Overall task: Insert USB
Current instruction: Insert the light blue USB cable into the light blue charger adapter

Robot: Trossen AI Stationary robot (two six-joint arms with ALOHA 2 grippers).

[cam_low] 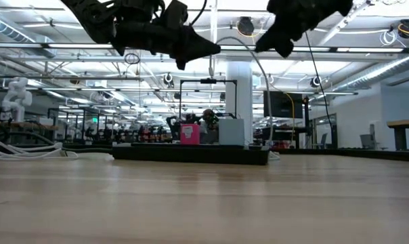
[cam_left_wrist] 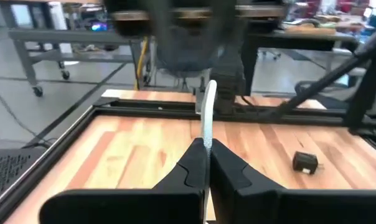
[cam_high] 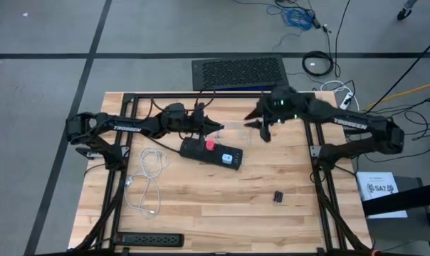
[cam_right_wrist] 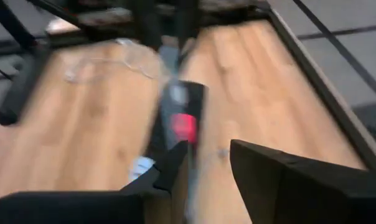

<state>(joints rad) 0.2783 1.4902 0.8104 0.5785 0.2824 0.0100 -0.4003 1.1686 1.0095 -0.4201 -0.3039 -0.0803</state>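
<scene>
Left gripper (cam_high: pixel 219 128): centre of high view, raised above the table (cam_high: pixel 272 220), fingers pressed together on a white cable (cam_left_wrist: pixel 208 115). Right gripper (cam_high: pixel 260 122): upper centre-right, fingers parted, holding nothing. Black power strip (cam_high: pixel 211 151) with red charger cube: centre, just below left gripper. Small black adapter (cam_high: pixel 279 196): lower right.

A small black plug adapter (cam_high: pixel 279 196) lies alone on the bare wood of the table (cam_high: pixel 201 213), also seen in the left wrist view (cam_left_wrist: pixel 305 162); a long black power strip (cam_high: pixel 151 240) sits along the table's near edge; a dark perforated mat (cam_high: pixel 240 72) rests on the grey floor beyond the far edge; a white sheet of paper (cam_high: pixel 379 188) sits off the table's right side.
</scene>
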